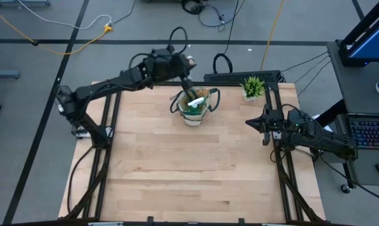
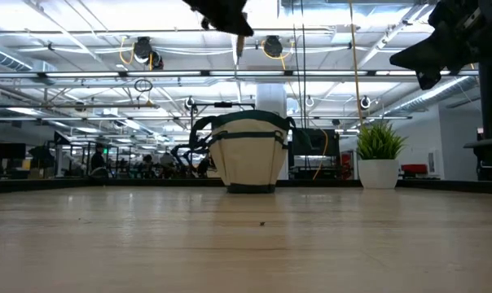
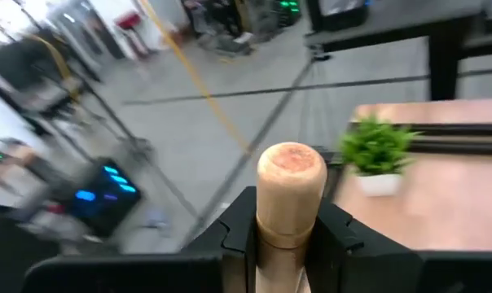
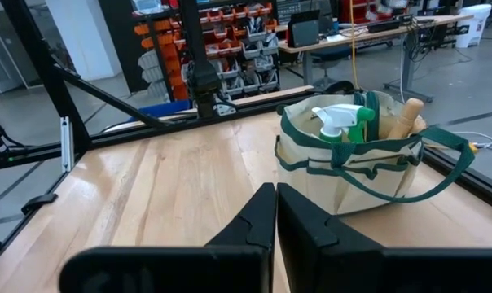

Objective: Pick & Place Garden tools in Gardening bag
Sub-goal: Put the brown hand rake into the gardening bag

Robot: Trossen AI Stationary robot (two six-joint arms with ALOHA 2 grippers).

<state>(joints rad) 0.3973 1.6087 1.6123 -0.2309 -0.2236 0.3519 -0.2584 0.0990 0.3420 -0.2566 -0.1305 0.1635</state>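
Note:
The beige gardening bag (image 1: pixel 194 116) with dark green trim and loop handles stands on its base at the table's far middle, also in the low view (image 2: pixel 248 155) and the right wrist view (image 4: pixel 352 171). A green spray bottle with a white nozzle (image 4: pixel 340 122) and a wooden handle (image 4: pixel 405 118) stick out of its top. My left gripper (image 1: pixel 184 78) is high above the bag's far rim (image 2: pixel 227 16), shut on a wooden-handled tool (image 3: pixel 291 187). My right gripper (image 1: pixel 251 122) is shut and empty, raised near the table's right edge (image 4: pixel 275 212). My left gripper pinches the tool's wooden handle (image 3: pixel 288 232) between its two fingers, just behind the handle's rounded free end (image 3: pixel 292 163), which stands out past the fingertips. The tool is lifted clear above the bag. A thin part (image 2: pixel 239 47) hangs below the gripper in the low view.
A small spiky green plant in a white pot (image 1: pixel 253 86) stands at the far right, beside the bag. A black frame rail (image 1: pixel 240 76) runs along the table's far edge. Bare wood (image 1: pixel 189 169) fills the table's near half.

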